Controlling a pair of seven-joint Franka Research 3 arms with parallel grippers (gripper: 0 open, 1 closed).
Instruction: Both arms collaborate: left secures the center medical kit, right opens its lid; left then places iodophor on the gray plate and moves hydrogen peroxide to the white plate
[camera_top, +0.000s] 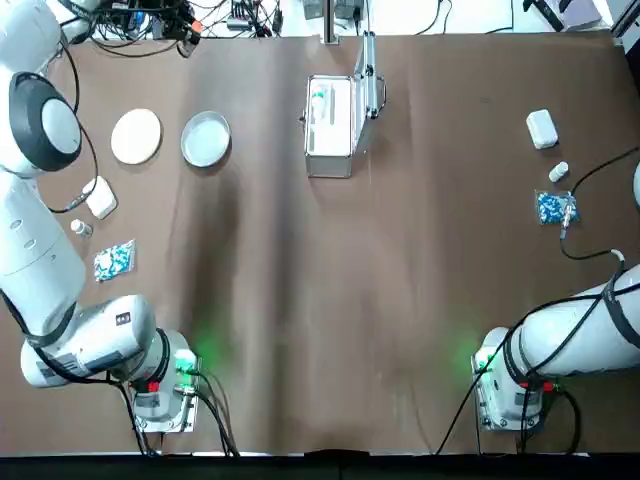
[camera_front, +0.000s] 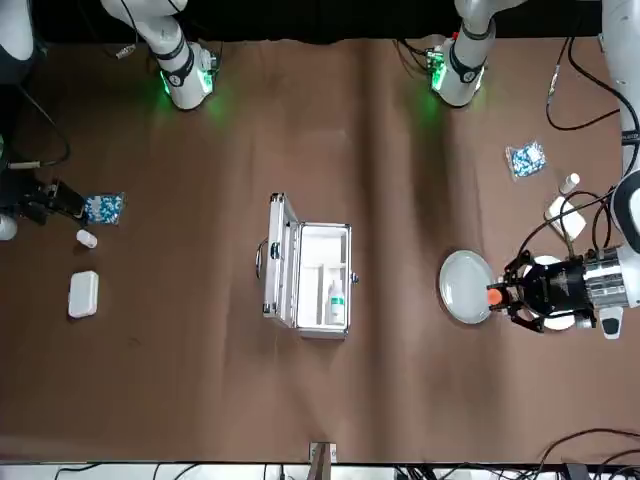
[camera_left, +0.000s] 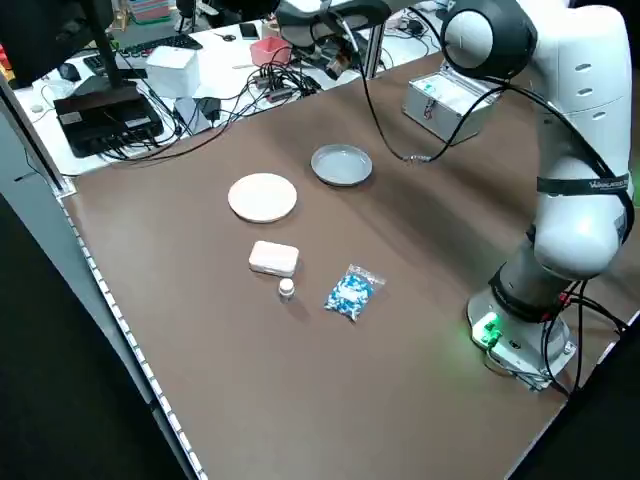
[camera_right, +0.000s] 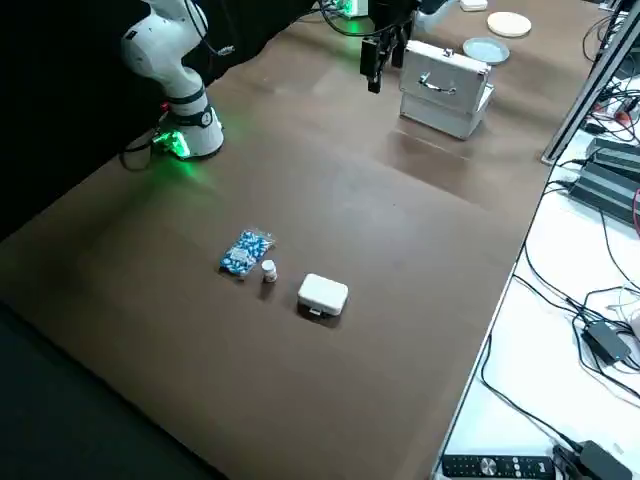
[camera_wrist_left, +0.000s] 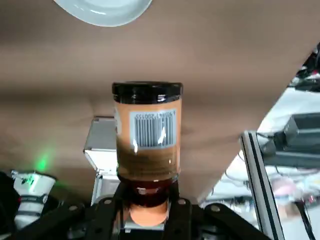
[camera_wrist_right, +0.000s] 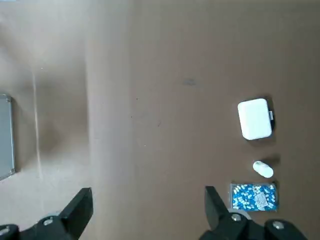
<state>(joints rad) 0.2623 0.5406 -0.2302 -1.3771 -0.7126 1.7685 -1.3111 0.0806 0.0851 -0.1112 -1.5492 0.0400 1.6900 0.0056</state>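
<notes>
The medical kit (camera_top: 330, 128) stands at the table's far centre with its lid (camera_top: 368, 80) up. A small bottle with green print, the hydrogen peroxide (camera_front: 336, 296), lies inside it. My left gripper (camera_front: 502, 296) is shut on the iodophor (camera_wrist_left: 146, 130), an orange-brown bottle with a black cap and a barcode label. It holds the bottle in the air over the edge of the gray plate (camera_front: 462, 287), on the side toward the white plate (camera_top: 136, 135). My right gripper (camera_wrist_right: 147, 197) hangs open and empty, high over the table's right part, away from the kit.
On my right side lie a white box (camera_wrist_right: 255, 118), a small white bottle (camera_wrist_right: 263, 169) and a blue pill packet (camera_wrist_right: 253, 196). A matching box (camera_top: 100, 197), bottle (camera_top: 80, 227) and packet (camera_top: 114, 260) lie on my left. Cables run along the far edge.
</notes>
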